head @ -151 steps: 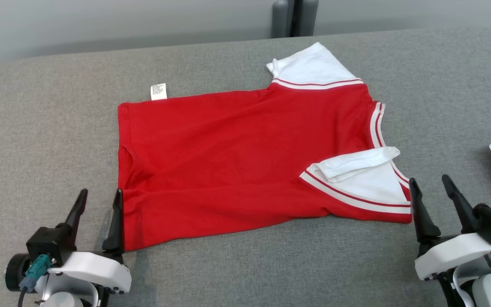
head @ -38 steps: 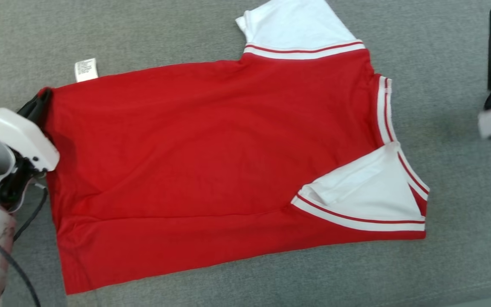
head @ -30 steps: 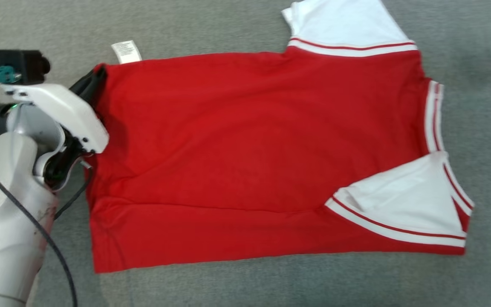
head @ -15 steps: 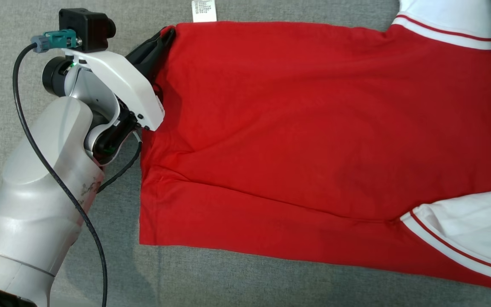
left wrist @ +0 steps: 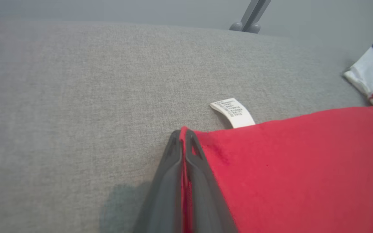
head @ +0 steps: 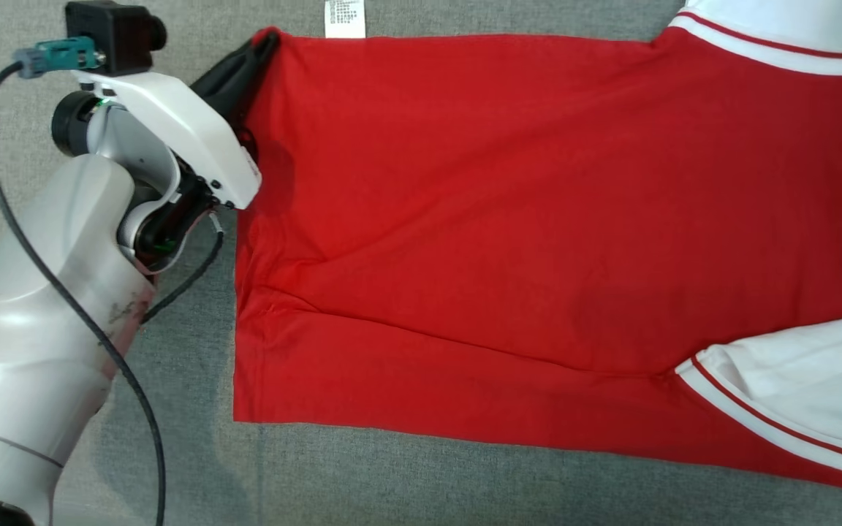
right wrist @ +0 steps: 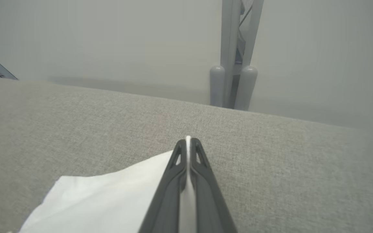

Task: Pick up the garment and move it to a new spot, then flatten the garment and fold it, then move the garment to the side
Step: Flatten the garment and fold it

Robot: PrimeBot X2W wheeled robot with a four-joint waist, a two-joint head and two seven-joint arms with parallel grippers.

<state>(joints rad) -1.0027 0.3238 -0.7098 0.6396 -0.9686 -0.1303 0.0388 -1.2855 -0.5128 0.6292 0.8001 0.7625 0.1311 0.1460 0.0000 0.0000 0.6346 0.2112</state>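
Garment [head: 538, 219] lies spread flat on the grey table [head: 392, 482]. Left claw [left wrist: 183, 137] is pressed together, pinching its red corner, with the white label [left wrist: 233, 112] just beside the tips. Right claw [right wrist: 188, 144] is likewise closed, pinching the white sleeve's [right wrist: 108, 200] edge.

Left claw [left wrist: 182, 133] and right claw [right wrist: 188, 141] each with jaws tight together, left forearm [head: 48, 292] apparently scuffed

A red T-shirt [head: 501, 219] with white, red-striped sleeves lies spread nearly flat on a grey fabric-covered counter [head: 392, 482], with shallow creases across its lower body. Its near sleeve [head: 794, 394] is folded inward over the red cloth. A white care label [head: 344, 18] pokes out beside the far hem corner.
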